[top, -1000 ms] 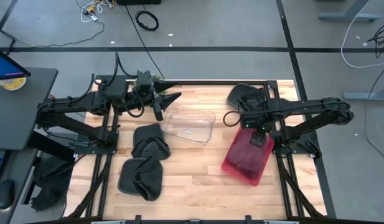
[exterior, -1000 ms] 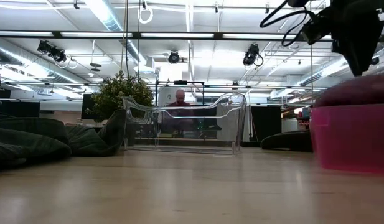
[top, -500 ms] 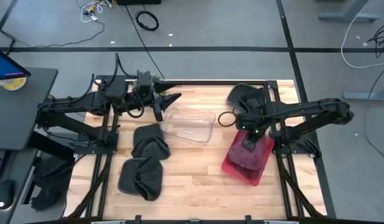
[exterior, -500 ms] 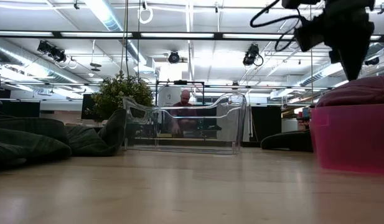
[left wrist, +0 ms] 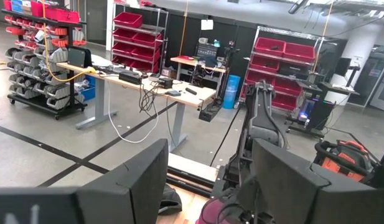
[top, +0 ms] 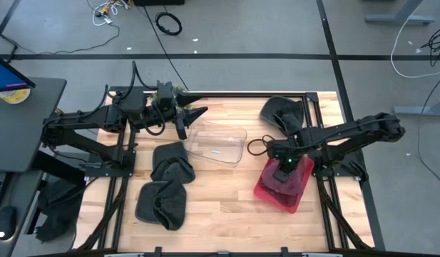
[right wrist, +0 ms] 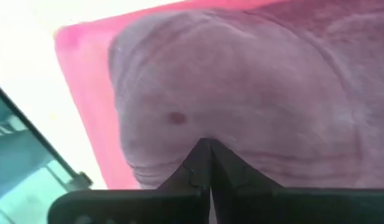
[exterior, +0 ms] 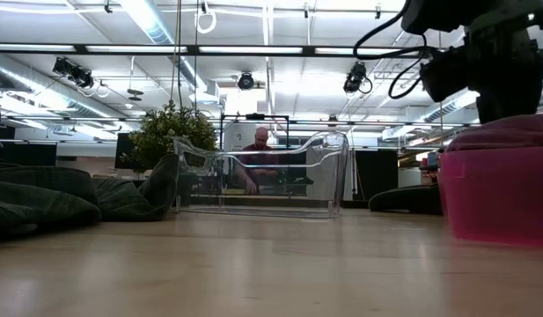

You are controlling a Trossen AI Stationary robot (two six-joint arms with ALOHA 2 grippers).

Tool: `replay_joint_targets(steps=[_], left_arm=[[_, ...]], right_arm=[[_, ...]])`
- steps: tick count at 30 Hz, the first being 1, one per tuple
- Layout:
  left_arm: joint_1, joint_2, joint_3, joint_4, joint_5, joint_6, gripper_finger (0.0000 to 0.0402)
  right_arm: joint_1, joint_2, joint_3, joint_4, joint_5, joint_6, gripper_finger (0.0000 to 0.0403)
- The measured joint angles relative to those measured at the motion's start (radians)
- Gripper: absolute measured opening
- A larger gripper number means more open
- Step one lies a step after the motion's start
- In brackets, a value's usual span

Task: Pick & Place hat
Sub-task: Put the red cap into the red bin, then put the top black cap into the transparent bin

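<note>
Where right hand meets maroon hat, tips pinched together, grip unclear | pink bin half-hidden

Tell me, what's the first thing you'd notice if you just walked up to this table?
Probably the bright pink bin on the table's right side, with a dark red hat heaped in it and the right gripper shut, pressed down into the hat. Next, the clear plastic tub in the middle and two dark hats lying left of it, while the left gripper waits open at the back.
</note>
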Motion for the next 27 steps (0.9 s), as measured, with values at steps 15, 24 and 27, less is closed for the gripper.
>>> replay_joint_targets(steps=[15, 24, 27], left_arm=[[0.000, 0.000, 0.000, 0.000, 0.000, 0.000, 0.0236], [0.000, 0.000, 0.000, 0.000, 0.000, -0.004, 0.0236], [0.000, 0.000, 0.000, 0.000, 0.000, -0.012, 0.0236]], right_arm=[[-0.113, -0.032, 0.381, -0.507, 0.564, -0.012, 0.0017], [-0.414, 0.010, 0.307, -0.323, 0.447, -0.196, 0.0145], [-0.500, 0.045, 0.270, -0.290, 0.386, -0.217, 0.0209]])
